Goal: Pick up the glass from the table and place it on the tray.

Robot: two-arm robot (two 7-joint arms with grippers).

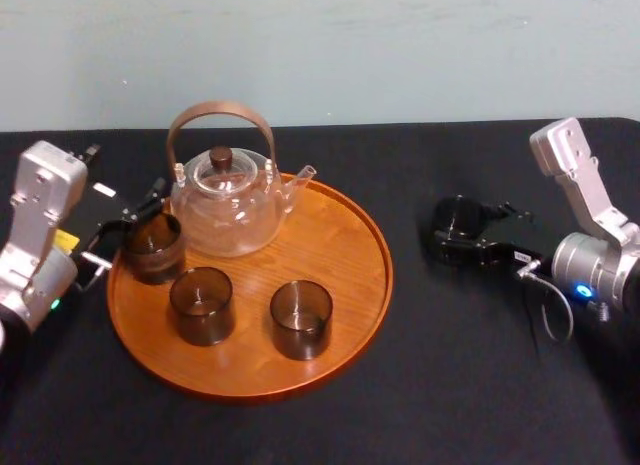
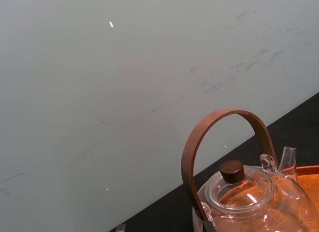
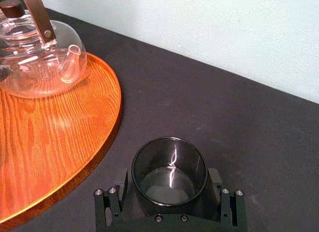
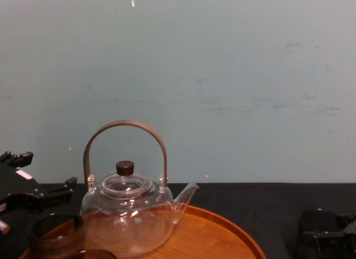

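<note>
the small dark round glass [image 3: 169, 169] stands on the black table [image 1: 450, 385], right inside the right gripper [image 3: 169, 178]. the gripper's black fingers [image 3: 215, 179] sit on both sides of the glass but are open and do not grip it. the glass is upright.

just off this gripper's left side lies the big round orange-brown wooden tray [image 3: 50, 142]. its low rim is near the glass but does not touch it.

on the tray, farther from the right gripper, stands a clear glass teapot with a curved brown handle [image 1: 225, 210]. two more dark glasses [image 1: 202, 305] [image 1: 300, 318] stand in front of the teapot, side by side with a gap between them.

the left gripper [image 1: 132, 230] is at the other side of the tray, well apart from the right one. it is spread open. a third dark glass [image 1: 152, 247] stands on the tray just beside it, and the teapot is just past that.
</note>
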